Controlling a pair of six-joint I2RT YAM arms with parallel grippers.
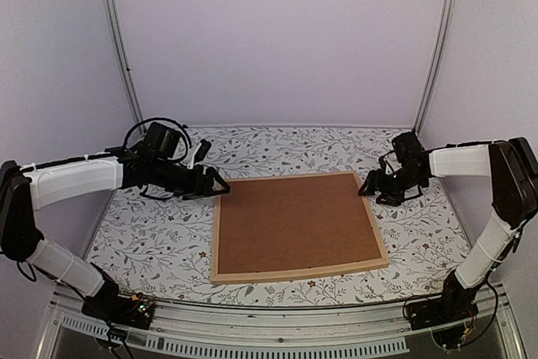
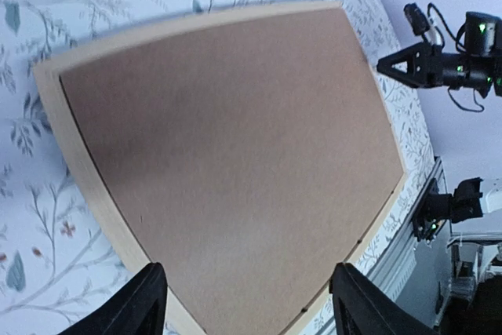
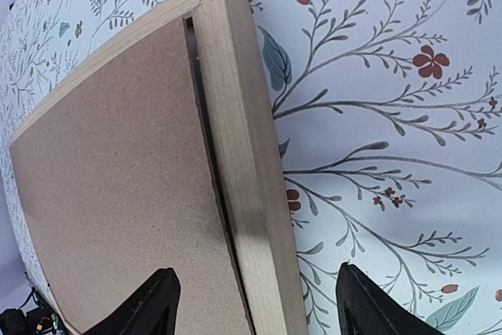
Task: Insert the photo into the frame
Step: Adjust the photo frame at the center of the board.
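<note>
The light-wood frame (image 1: 216,245) lies face down in the middle of the table, with the plain brown backing board (image 1: 294,220) set inside it. The photo is hidden from view. My left gripper (image 1: 217,186) is open and empty, hovering at the frame's far left corner. My right gripper (image 1: 370,184) is open and empty, just above the frame's far right corner. The left wrist view shows the board (image 2: 235,154) and the frame's bar (image 2: 78,170) below my open fingers (image 2: 133,307). The right wrist view shows the frame's right bar (image 3: 243,162) between my open fingertips (image 3: 153,307).
The table carries a white cloth with a floral print (image 1: 151,233). White walls and metal posts (image 1: 118,39) close in the back and sides. A metal rail (image 1: 277,325) runs along the near edge by the arm bases.
</note>
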